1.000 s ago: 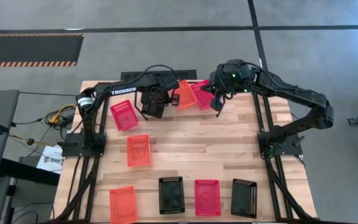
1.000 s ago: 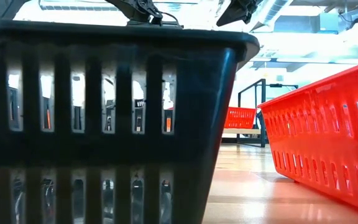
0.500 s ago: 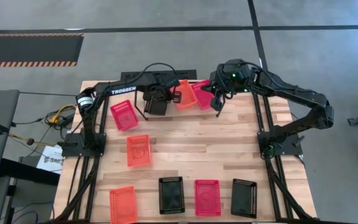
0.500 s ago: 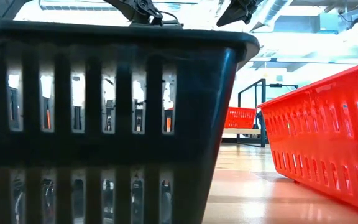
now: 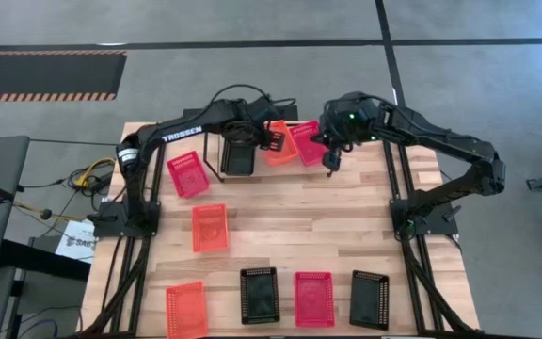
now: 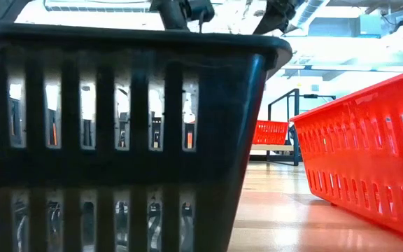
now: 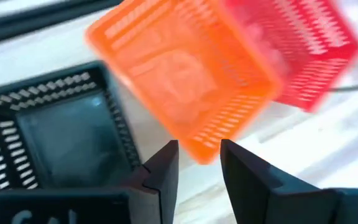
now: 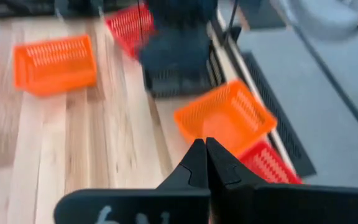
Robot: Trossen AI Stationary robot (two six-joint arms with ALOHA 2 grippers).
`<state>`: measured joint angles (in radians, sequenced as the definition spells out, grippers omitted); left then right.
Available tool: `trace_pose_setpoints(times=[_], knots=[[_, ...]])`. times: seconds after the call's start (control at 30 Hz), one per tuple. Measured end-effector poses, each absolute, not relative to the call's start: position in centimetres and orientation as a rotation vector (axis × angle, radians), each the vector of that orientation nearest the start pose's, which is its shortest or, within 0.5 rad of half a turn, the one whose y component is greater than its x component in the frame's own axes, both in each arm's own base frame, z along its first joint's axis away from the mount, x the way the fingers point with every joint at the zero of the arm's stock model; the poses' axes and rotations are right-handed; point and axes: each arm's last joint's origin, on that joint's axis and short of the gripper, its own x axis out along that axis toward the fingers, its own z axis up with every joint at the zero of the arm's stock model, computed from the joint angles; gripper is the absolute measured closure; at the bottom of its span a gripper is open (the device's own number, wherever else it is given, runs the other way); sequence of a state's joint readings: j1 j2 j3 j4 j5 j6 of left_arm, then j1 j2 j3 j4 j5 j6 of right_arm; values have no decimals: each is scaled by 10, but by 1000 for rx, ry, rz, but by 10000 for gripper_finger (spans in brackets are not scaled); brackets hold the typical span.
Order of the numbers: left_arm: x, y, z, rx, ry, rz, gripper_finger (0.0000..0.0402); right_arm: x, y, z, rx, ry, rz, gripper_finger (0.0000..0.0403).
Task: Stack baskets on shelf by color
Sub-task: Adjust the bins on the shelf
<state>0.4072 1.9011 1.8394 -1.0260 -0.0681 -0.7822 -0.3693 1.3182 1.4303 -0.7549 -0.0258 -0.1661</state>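
On the shelf (image 5: 213, 162) at the table's far edge a black basket (image 5: 238, 158) lies flat. Right of it an orange basket (image 5: 280, 143) and a red-pink basket (image 5: 307, 141) sit askew, side by side. My left gripper (image 5: 265, 141) hangs open above the gap between the black and orange baskets. In the left wrist view a corner of the orange basket (image 7: 185, 74) shows beyond my left gripper (image 7: 197, 165), with nothing between the fingers. My right gripper (image 5: 330, 160) is shut, just right of the red-pink basket and above the table.
Loose on the table lie a red-pink basket (image 5: 187, 174) and an orange one (image 5: 209, 227) on the left. Along the near edge are an orange (image 5: 186, 309), a black (image 5: 260, 296), a red-pink (image 5: 314, 298) and a black basket (image 5: 370, 298). Bare wood lies in the middle.
My left gripper has opened and let go of the black basket, then risen and gone toward the table's right, over the orange basket. The black basket, tilted before, now lies squarely in the shelf's left end. The right arm has kept still.
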Motion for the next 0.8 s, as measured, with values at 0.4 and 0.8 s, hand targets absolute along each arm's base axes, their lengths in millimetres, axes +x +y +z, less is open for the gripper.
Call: trace_pose_setpoints(times=[0.4,0.8], knots=[[343,45,403,-390,912,1007,376,265,-121,350,119,753,-84,402],[325,-24,425,-156,770,925,401,342,-144,275,238,899,64,402]])
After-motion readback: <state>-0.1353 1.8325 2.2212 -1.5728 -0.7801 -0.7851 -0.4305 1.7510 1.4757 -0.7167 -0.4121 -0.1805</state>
